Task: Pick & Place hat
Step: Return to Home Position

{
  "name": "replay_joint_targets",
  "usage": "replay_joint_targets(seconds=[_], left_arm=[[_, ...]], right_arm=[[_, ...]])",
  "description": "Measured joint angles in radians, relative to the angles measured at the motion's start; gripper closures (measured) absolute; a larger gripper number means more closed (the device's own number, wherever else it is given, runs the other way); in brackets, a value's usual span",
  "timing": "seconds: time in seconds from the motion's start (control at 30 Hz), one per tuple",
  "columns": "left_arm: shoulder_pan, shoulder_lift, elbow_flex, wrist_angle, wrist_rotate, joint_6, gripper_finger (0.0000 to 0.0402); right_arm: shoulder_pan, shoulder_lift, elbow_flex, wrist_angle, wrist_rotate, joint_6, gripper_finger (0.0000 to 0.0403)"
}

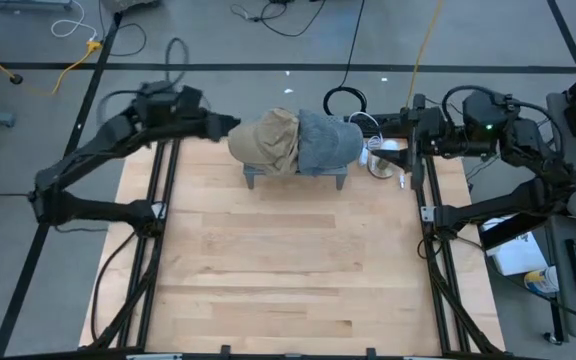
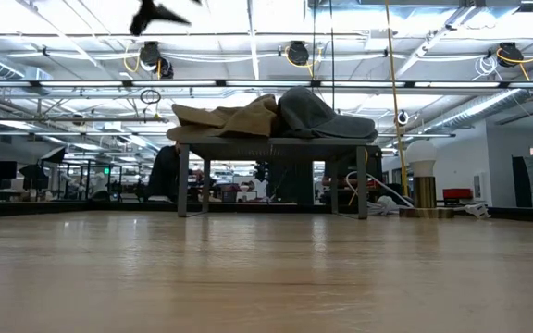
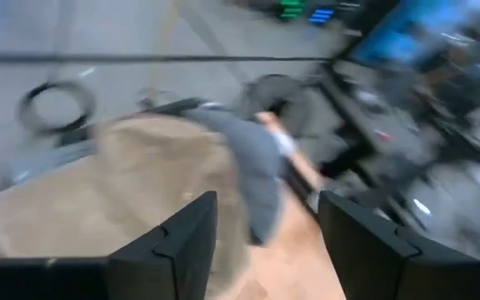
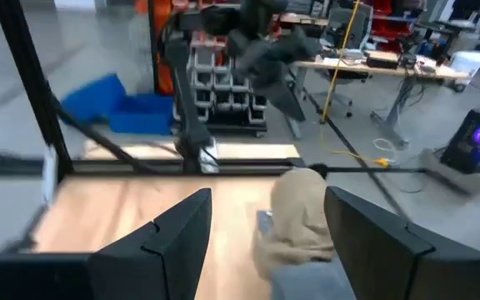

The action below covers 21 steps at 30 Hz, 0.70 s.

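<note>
A tan hat [image 1: 266, 140] and a grey hat [image 1: 328, 142] lie side by side on a small grey stand [image 1: 296, 178] at the table's far edge; the low view shows the tan hat [image 2: 225, 117] and the grey hat [image 2: 322, 116] on the stand's top [image 2: 271, 143]. My left gripper [image 1: 230, 126] hovers open just left of the tan hat [image 3: 98, 183], above it. My right gripper [image 1: 373, 128] hovers open just right of the grey hat [image 4: 323, 283], with the tan hat [image 4: 298, 212] beyond.
A small lamp and white cables [image 1: 368, 125] lie by the stand's right end. A black cable loop [image 1: 345, 100] sits behind the stand. The bare wooden table top [image 1: 288, 270] stretches toward the near edge.
</note>
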Motion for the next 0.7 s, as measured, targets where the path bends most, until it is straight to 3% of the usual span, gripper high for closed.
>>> replay_joint_targets(seconds=[0.1, 0.2, 0.4, 0.7], left_arm=[[-0.048, -0.076, 0.0, 0.0, 0.057, 0.148, 0.0197], [-0.141, -0.138, -0.007, 0.007, 0.041, 0.299, 0.0207], [-0.365, -0.259, -0.183, 0.173, -0.044, 0.468, 0.022], [-0.485, -0.404, -0.54, 0.478, -0.114, 0.543, 0.0229]], right_arm=[[0.0, 0.0, -0.034, -0.004, -0.045, 0.076, 0.0177], [-0.001, -0.019, -0.124, 0.045, -0.122, 0.066, 0.0177], [0.0, -0.125, -0.461, 0.41, -0.26, 0.112, 0.0177], [0.035, -0.312, -1.004, 0.874, 0.046, 0.116, 0.0177]])
